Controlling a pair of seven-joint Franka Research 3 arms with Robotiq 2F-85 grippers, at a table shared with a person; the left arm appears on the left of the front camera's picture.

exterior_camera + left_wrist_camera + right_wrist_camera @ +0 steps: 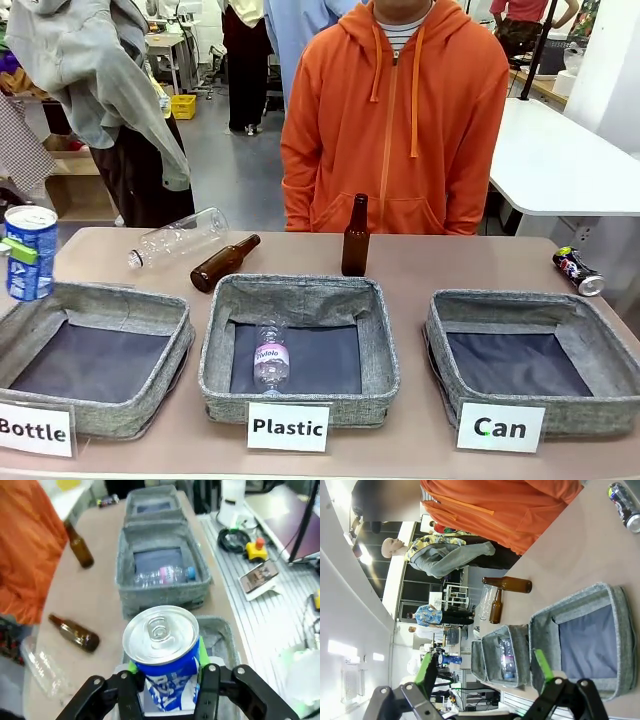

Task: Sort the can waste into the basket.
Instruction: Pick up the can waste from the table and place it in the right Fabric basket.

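Note:
My left gripper (165, 677) is shut on the blue can with white lettering (162, 647), which it holds upright, silver top up, above the left-hand basket. In the front view that blue can (30, 252) hangs at the far left. The dark crushed can (578, 270) lies on the table at the far right, just behind the grey basket (600, 400) marked by the "Can" card (500, 427). My right gripper (482, 657) is open and holds nothing, raised off to the side of that basket (625, 640), with the dark can (625, 505) beyond it.
The "Plastic" basket (300, 400) in the middle holds a clear bottle (271, 355). The "Bottle" basket (100, 300) sits at the left. Behind them a brown bottle (355, 235) stands, another (224, 262) lies, and a clear bottle (178, 240) lies. A person in orange (400, 110) stands opposite.

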